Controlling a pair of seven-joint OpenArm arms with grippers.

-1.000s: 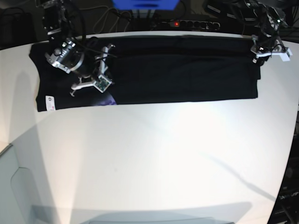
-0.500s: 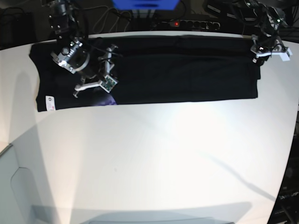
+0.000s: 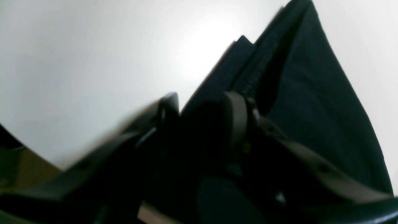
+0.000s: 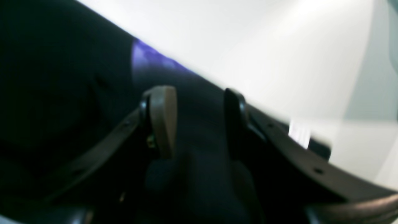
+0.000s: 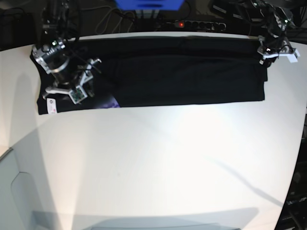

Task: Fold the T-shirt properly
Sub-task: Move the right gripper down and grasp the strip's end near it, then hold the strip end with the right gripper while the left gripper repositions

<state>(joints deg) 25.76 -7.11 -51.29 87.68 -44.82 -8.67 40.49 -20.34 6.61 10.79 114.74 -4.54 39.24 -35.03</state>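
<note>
Between left jaws, T-shirt [image 3: 298, 93] corner (right apart).

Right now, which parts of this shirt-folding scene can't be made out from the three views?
- Base view: the white tag's print is too small to read.
- Base view: the T-shirt under the right gripper is hidden by the arm.
- Left wrist view: the left gripper is dark and blurred; its grip on the cloth is unclear.
- Right wrist view: the purple print is blurred.
</note>
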